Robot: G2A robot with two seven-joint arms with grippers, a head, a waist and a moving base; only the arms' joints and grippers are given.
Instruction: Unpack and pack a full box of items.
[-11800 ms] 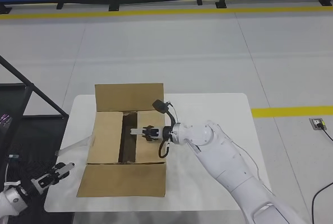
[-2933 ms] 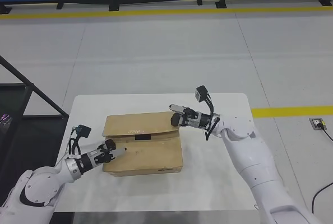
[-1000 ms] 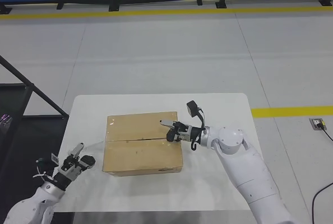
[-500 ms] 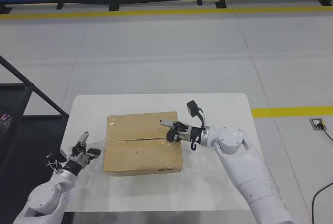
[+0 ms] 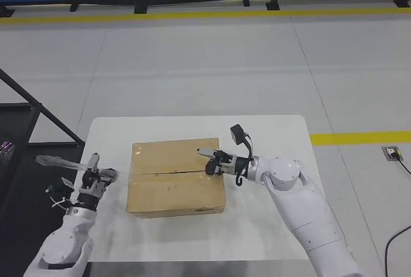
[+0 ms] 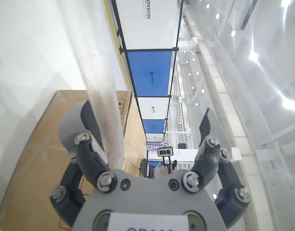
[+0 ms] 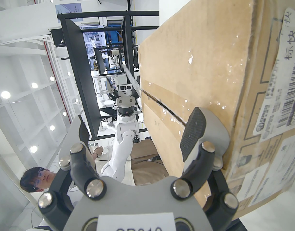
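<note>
Fingers (image 6: 89, 121) of the left gripper (image 6: 147, 116) stand wide apart and clamp nothing. A translucent strip of clear tape (image 6: 106, 111) lies along the ribbed pad of one finger and runs on past its tip, while the opposite finger is bare. In the top view the left gripper (image 5: 95, 174) sits over the left margin of the white rectangular table (image 5: 261, 131), beside the box's left side and apart from it. The tape strip (image 5: 60, 163) trails from it outward past the table edge. Fingers (image 7: 193, 131) of the right gripper (image 7: 137, 118) are likewise spread, with nothing between them. One pad lies over the top face of the closed brown cardboard box (image 7: 197, 61), close to the seam between its two flaps and near the right-hand edge. Whether the pad touches the cardboard cannot be told. The other finger stands off the box in open air. In the top view the right gripper (image 5: 207, 156) sits at the box's right edge, level with the seam. The box (image 5: 171, 190) rests flat near the middle of the table with both top flaps down and meeting along a straight seam. White printed labels (image 7: 279, 102) cover the end face nearest the right arm. The box's top face (image 6: 41, 145) and far corner also show in the left wrist view.
</note>
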